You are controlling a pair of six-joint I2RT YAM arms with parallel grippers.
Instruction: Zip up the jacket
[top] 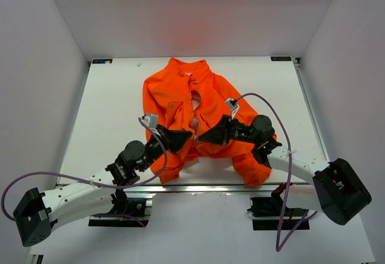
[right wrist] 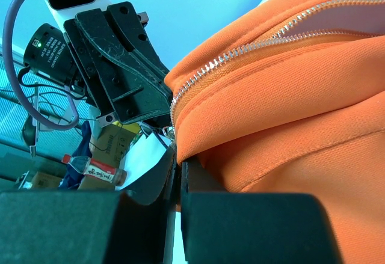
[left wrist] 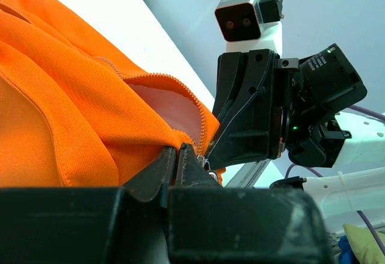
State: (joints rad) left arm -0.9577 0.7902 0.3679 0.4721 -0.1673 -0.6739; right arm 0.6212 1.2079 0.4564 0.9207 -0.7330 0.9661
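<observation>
The jacket (top: pixel 174 95) is bright orange, its lining (left wrist: pixel 165 104) pale pink, its zipper teeth (right wrist: pixel 240 50) silver. The surface (top: pixel 108 107) is white.

Top camera hung above and behind the arms, looking down over the whole table (top: pixel 108 95). Left wrist camera sat low behind the left fingers (left wrist: pixel 153 174), tight against the jacket (left wrist: pixel 72 95), facing the right arm (left wrist: pixel 325 95). Right wrist camera mirrored it over the right fingers (right wrist: pixel 153 180). All three caught the bottom end of the zipper (left wrist: pixel 201 125)
</observation>
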